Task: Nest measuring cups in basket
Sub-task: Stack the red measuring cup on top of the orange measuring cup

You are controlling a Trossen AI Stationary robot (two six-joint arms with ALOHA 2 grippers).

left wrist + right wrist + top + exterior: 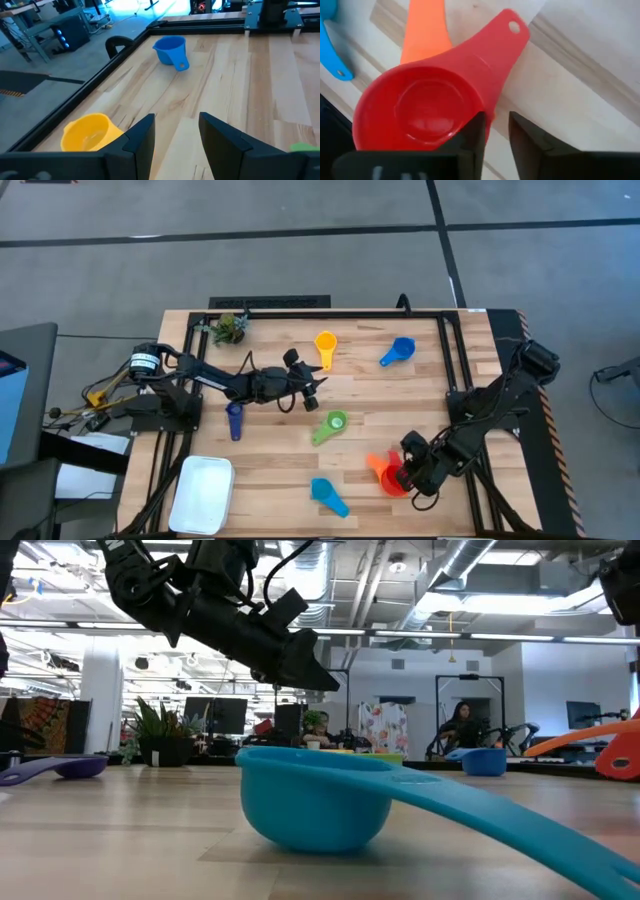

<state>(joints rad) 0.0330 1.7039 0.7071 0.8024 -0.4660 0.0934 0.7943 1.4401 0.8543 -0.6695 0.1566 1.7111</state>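
High view, right gripper [413, 477] fingers narrowly parted over red cup [397, 479] rim (orange cup [380, 465] adjacent), left gripper [308, 387] parted, empty, above counter [400, 400].

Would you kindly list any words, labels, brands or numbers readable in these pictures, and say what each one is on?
None can be read.
Round white label on the left arm's base: print too small to read.
Dark strip on the table's far edge: any lettering is blurred.
Bright plastic measuring cups, such as the red one at the right tool and the yellow one: no markings visible.
White plastic basket: plain.
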